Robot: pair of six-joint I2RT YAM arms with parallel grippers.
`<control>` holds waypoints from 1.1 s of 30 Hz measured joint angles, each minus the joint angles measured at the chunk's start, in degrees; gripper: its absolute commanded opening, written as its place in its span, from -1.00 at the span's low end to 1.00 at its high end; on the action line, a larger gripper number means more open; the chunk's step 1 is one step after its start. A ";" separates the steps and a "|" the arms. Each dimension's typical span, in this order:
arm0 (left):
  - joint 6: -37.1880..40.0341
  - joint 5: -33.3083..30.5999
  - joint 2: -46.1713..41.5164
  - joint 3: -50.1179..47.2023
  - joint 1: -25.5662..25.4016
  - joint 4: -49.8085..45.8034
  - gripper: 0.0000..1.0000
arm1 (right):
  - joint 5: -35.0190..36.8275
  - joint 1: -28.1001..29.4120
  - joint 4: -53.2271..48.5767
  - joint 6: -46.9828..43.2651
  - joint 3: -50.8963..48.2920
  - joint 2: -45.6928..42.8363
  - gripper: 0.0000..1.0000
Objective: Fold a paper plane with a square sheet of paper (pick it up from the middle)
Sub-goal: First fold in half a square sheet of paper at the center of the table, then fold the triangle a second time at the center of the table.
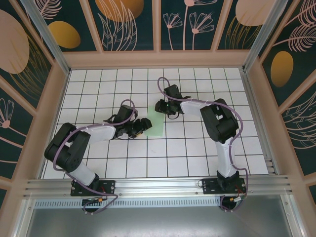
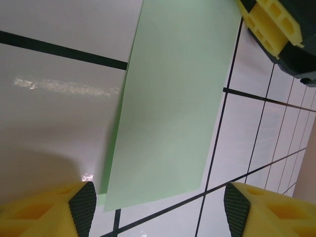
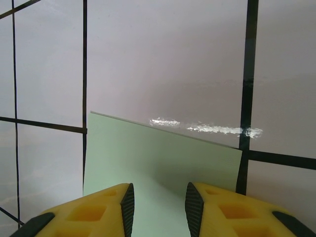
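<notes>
My left pincer point(image 2: 158, 202) is released. In its wrist view the two yellow fingers point(image 2: 44, 217) sit wide apart at the bottom corners. One end of the square sheet of paper point(image 2: 173, 98) lies flat on the tiles between them, with nothing gripping it. From the top view I see this pincer low over the white grid table point(image 1: 197, 153), at the left edge of the sheet, toward its near end.

My right pincer point(image 3: 160, 205) is unclenched too, though only narrowly. There is a slim gap between its black-padded fingertips point(image 3: 127, 205), and through it I see the green paper lying flat below. It sits over one edge of the sheet. From above, that is the far right corner. In the left wrist view, one of its yellow fingers shows at the top right, just beside the sheet's far end.

The sheet is pale mint green and plain. It lies near the middle of the table between the two pincers. It reads as a rectangle, longer near-to-far than it is wide. In the left wrist view a darker green strip runs along one long edge, under the top surface. I cannot tell whether that is a second layer or shadow.
</notes>
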 measured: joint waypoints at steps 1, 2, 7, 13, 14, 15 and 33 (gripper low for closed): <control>0.00 0.00 0.20 0.11 0.00 -0.02 0.44 | 0.00 0.00 0.22 0.00 -0.11 0.00 -0.26; 0.00 0.00 0.35 0.22 0.00 0.02 0.45 | 0.00 0.00 0.39 0.00 -0.20 0.00 -0.27; 0.00 0.46 0.76 0.33 0.00 0.11 0.45 | -0.46 -0.22 0.52 0.00 -0.24 0.00 -0.31; 0.00 1.60 0.98 0.33 0.00 0.35 0.44 | -0.66 -0.28 0.68 0.00 -0.33 0.02 -0.34; 0.02 1.73 0.98 0.35 0.00 0.48 0.43 | -0.66 -0.31 0.68 0.00 -0.33 0.02 -0.35; 0.02 1.86 1.09 0.48 0.00 0.50 0.43 | -0.68 -0.31 0.68 0.02 -0.33 0.02 -0.36; 1.09 4.07 2.12 5.29 0.00 3.32 0.40 | -1.11 -0.63 1.57 0.00 -1.05 0.02 -0.41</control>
